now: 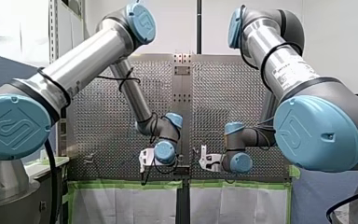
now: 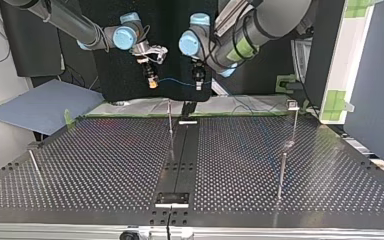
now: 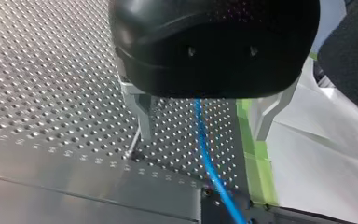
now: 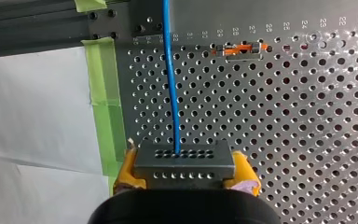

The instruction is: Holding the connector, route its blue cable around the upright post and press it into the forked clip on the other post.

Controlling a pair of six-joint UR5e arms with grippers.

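Holding connector clamped in my right gripper; cable runs ahead, passing between spread fingers of my left gripper. Post, clip untouched: routing, pressing both left.

White wall, white paper, green tape

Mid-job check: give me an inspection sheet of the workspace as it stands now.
Surface: perforated table, dark metal plate.
Job's things: connector in right gripper; upright post and clip post stand with no cable on them.
Clutter: thin rod at the top view's left.
Grippers: right gripper shut on connector, yellow pads; left gripper open, cable between its fingers.
Cables: blue cable spans both grippers, not yet routed.
Surroundings: green tape, white sheet, blue panel.
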